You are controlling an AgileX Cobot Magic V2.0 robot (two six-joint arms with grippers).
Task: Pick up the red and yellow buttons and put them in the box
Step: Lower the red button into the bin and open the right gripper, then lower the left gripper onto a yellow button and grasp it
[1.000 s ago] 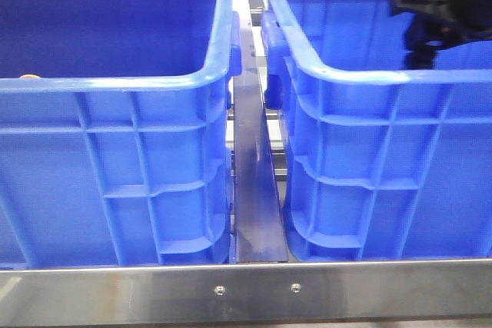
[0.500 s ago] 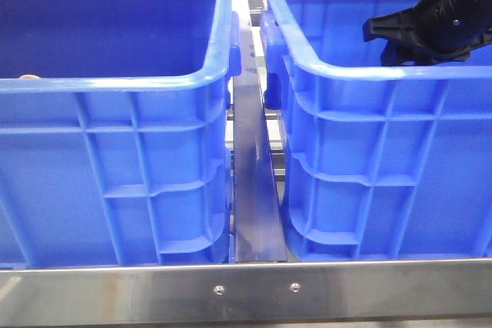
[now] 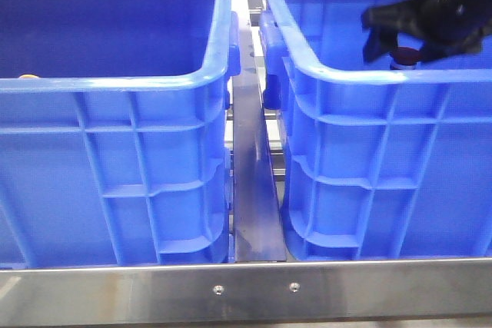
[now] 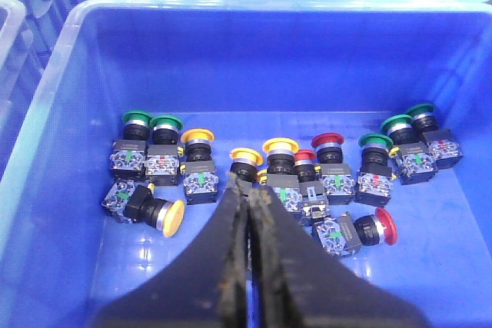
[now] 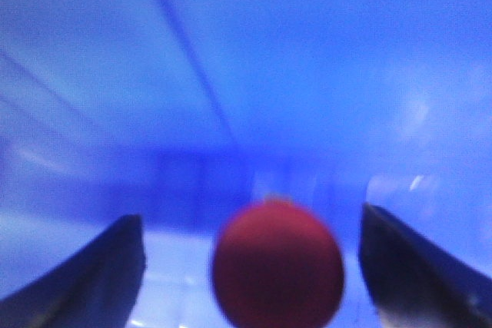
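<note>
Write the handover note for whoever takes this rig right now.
Right gripper: open inside the right blue plastic crate, jaws apart with a gap either side of a red domed push button; whether it is falling or resting cannot be told.
Left gripper: shut, empty, above the other blue crate holding mixed buttons.
Left to do: red and yellow buttons remain there, including a yellow-capped button.

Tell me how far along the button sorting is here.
Done: unclear, since the box floor is hidden in the front view. In hand: a red button sits between the right pincer's open jaws, gaps both sides, over the box, apparently being dropped. Left: several yellow buttons and red buttons lie in the other crate under the shut, empty left pincer.
</note>
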